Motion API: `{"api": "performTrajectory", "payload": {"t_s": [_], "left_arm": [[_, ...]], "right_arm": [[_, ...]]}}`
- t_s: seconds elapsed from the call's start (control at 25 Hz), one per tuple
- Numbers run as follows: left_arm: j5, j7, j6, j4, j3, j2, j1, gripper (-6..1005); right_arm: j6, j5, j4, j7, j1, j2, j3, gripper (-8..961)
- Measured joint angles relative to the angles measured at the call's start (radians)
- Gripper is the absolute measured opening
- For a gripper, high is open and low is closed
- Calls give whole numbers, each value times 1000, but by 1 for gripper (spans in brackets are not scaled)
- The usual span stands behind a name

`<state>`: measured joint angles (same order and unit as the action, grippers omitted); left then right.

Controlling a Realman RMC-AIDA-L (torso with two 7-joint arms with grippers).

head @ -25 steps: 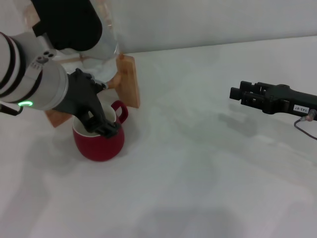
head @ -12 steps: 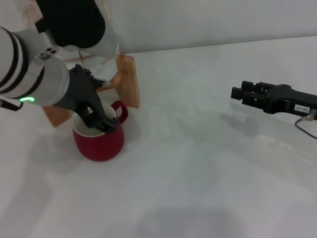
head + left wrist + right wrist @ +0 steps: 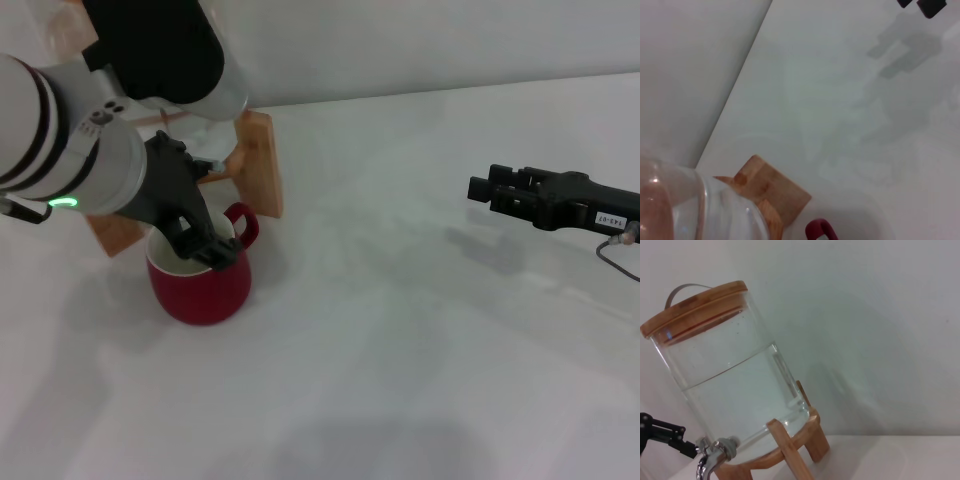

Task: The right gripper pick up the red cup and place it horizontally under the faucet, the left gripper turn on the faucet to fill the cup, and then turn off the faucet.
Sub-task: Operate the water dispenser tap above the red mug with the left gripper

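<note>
The left end effector point(image 3: 205, 245) hangs directly over the red cup point(image 3: 200, 280), at its rim; its fingers are open. The cup stands upright on the desk point(image 3: 420, 330), just in front of the faucet point(image 3: 710, 456) and wooden stand point(image 3: 258, 165). The right end effector point(image 3: 483, 188) hovers well apart, fingers slightly spread, empty, with open desk between.

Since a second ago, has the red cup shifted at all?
No. In the head view the red cup sits in the same spot beside the wooden stand, with the left gripper over its rim.
</note>
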<state>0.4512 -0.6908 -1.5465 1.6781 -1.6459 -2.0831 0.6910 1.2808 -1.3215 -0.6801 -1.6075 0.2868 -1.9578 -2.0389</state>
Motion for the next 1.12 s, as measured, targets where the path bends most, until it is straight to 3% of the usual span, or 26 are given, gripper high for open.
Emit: {"api": "performTrajectory", "payload": {"t_s": [1.12], "left_arm": [[-19,4,21,-4,-12,-2,25,892]], "right_arm": [[0,1,2,0,-3,1,0,529]]}}
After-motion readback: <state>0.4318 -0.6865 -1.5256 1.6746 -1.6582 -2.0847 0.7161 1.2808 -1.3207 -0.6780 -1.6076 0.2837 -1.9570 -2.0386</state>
